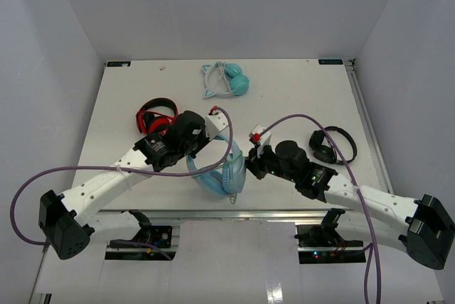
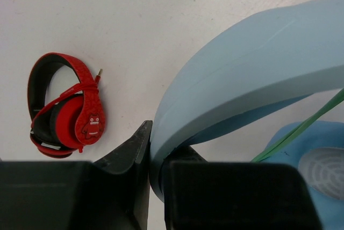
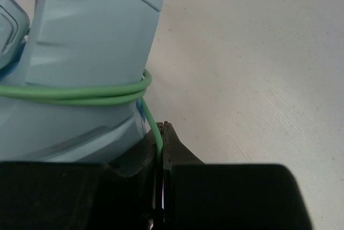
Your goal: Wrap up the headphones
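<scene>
Top external view showed the white desk (image 1: 298, 84) and four sets. The large light-blue headphones (image 1: 217, 176) were held in the air near the middle of the desk's near edge, between the two arms. The left tool (image 1: 205, 149) was closed on the headphones, and the left wrist view showed its jaws clamped on the wide headband (image 2: 242, 79). The right tool (image 1: 250, 163) met the headphones from the other side. In the right wrist view it (image 3: 161, 152) was pinched shut on the thin pale-green cable (image 3: 80, 94), which lay in two turns around the blue band just above the jaws.

A red-and-black pair (image 1: 155, 116) lay flat toward the left edge, behind the left arm. A black pair (image 1: 328, 145) lay toward the right edge. A smaller teal pair (image 1: 229, 80) with a white cat-ear band lay near the middle of the far edge.
</scene>
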Motion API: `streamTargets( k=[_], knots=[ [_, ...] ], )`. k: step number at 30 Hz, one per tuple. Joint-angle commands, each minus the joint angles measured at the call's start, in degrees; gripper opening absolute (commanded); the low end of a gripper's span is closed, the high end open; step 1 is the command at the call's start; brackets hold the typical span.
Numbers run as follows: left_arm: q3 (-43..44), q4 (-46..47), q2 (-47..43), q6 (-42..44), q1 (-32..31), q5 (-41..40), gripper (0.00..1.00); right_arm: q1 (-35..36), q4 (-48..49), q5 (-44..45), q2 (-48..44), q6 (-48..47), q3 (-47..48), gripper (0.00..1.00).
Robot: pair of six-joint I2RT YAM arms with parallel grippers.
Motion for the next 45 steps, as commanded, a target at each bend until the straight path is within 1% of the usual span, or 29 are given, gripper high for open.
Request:
streamTargets(
  k=[1,4,9,16,23,27,32,36,38,41,43,45],
  knots=[
    [-2.06,3.09,-1.27,7.91,0.21,-8.86,0.0,-0.77,1.8,0.5,1.62,-1.06,5.01,0.09],
    [-2.6,5.02,0.64,10.44,0.21,-6.91,0.0,-0.84,1.84,2.88,4.38,-1.54,5.48,0.09],
    [-1.68,5.33,8.08,13.15,0.22,-9.14,0.0,-0.97,2.15,10.73,8.99,-1.46,4.54,0.08],
    [0.58,5.9,15.29,15.97,0.32,-8.29,0.0,-1.27,5.25,12.3,11.05,-1.98,2.73,0.08],
    [2.34,11.75,21.06,20.22,1.87,-6.53,0.0,-4.04,11.59,10.24,14.43,-0.65,-0.42,0.09],
    [3.19,15.4,24.23,19.81,3.4,-4.67,0.0,-5.85,15.29,9.73,17.49,1.39,-1.54,0.09],
    [2.16,17.26,25.9,18.55,4.53,0.41,0.08,-7.42,20.41,8.22,18.21,2.95,-4.57,0.11],
    [1.31,18.52,27.01,19.12,4.69,0.45,0.14,-8.36,21.99,7.75,18.65,2.75,-4.89,0.12],
    [0.97,20.1,27.18,19.42,4.78,0.76,0.24,-9.06,22.81,7.66,19.27,2.24,-4.8,0.12],
    [1.22,21.32,27.27,19.42,5.04,2.39,0.28,-9.84,24.71,7.49,20.22,2.23,-5.32,0.09],
    [1.96,21.3,27.94,19.42,5.04,2.84,0.34,-10.16,25.89,6.91,20.7,2.17,-5.66,0.08],
    [2.95,20.76,28.99,19.46,5.04,3.03,0.37,-10.36,26.78,6.37,21.5,2.23,-5.89,0.08]
  ],
)
